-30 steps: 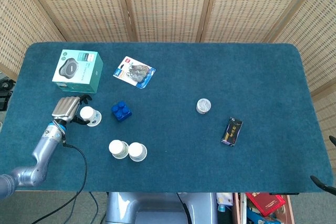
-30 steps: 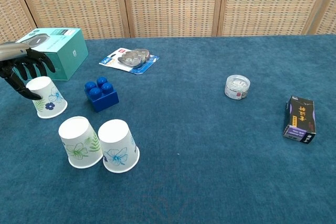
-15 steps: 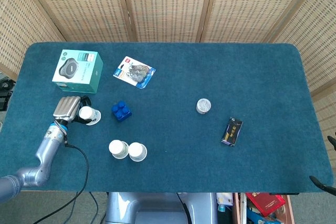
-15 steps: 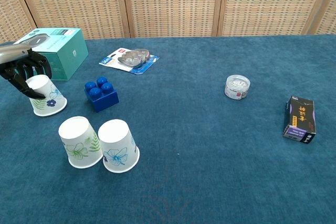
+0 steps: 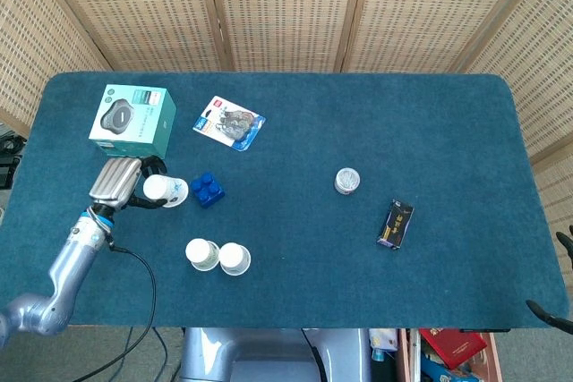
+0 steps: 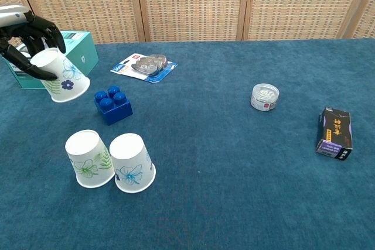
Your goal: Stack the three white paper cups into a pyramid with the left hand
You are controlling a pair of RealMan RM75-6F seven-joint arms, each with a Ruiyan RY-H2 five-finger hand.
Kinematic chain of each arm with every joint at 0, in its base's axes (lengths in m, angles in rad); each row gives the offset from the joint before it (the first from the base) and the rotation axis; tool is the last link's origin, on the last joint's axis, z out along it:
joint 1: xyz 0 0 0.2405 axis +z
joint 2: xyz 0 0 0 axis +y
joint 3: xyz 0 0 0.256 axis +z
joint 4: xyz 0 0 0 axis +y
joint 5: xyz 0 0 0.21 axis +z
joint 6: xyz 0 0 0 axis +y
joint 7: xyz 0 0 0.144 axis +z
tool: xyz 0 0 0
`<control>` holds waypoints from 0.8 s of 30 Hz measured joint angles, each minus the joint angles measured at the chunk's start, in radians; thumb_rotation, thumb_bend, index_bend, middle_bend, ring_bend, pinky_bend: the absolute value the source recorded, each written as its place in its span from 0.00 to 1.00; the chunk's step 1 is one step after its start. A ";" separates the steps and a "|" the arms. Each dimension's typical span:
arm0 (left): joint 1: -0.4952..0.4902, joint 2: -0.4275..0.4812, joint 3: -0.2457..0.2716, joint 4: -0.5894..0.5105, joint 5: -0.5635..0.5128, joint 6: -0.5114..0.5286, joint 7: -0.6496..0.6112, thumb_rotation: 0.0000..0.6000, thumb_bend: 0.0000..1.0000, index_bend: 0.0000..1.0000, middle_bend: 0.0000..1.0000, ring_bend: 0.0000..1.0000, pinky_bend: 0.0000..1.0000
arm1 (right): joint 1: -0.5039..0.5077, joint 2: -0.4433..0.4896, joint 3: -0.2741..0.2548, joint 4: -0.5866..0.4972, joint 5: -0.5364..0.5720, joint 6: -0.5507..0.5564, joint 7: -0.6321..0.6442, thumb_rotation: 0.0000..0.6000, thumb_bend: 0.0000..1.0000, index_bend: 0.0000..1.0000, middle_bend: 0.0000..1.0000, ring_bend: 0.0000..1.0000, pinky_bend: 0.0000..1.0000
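Note:
Two white paper cups with flower prints stand upside down side by side near the front of the table, the left one (image 6: 87,158) (image 5: 202,254) touching the right one (image 6: 132,162) (image 5: 235,258). My left hand (image 6: 26,38) (image 5: 119,183) grips the third cup (image 6: 61,76) (image 5: 164,190) by its closed end and holds it tilted in the air, above and to the left of the pair. Only the fingertips of the right hand show, at the right edge of the head view.
A blue toy brick (image 6: 112,105) sits just right of the lifted cup. Behind the hand is a teal box (image 6: 70,57). Further back lies a blister pack (image 6: 145,65). To the right are a small round tin (image 6: 265,96) and a dark packet (image 6: 335,133).
My left hand closed on the third cup and lifted it off the table, up and slightly right. The two front cups have not moved.

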 measured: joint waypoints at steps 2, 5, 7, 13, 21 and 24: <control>0.008 0.040 0.006 -0.083 0.050 0.013 -0.007 1.00 0.17 0.44 0.52 0.48 0.42 | -0.001 0.000 -0.001 -0.002 -0.001 0.001 -0.002 1.00 0.00 0.00 0.00 0.00 0.00; 0.019 0.098 0.024 -0.198 0.138 0.024 -0.017 1.00 0.17 0.44 0.52 0.48 0.42 | -0.002 0.000 -0.001 -0.002 -0.003 0.004 -0.003 1.00 0.00 0.00 0.00 0.00 0.00; 0.023 0.132 0.044 -0.259 0.198 0.023 -0.017 1.00 0.16 0.44 0.52 0.48 0.42 | -0.003 0.000 -0.002 -0.001 -0.004 0.006 -0.002 1.00 0.00 0.00 0.00 0.00 0.00; 0.016 0.153 0.077 -0.302 0.243 -0.005 0.018 1.00 0.17 0.45 0.52 0.48 0.42 | -0.004 0.001 -0.001 0.001 -0.002 0.007 0.005 1.00 0.00 0.00 0.00 0.00 0.00; -0.015 0.102 0.084 -0.301 0.214 -0.056 0.073 1.00 0.17 0.45 0.52 0.48 0.41 | -0.002 0.003 0.002 0.004 0.005 0.003 0.013 1.00 0.00 0.00 0.00 0.00 0.00; -0.021 0.095 0.086 -0.311 0.211 -0.060 0.090 1.00 0.17 0.45 0.52 0.48 0.42 | -0.003 0.003 0.002 0.005 0.006 0.004 0.016 1.00 0.00 0.00 0.00 0.00 0.00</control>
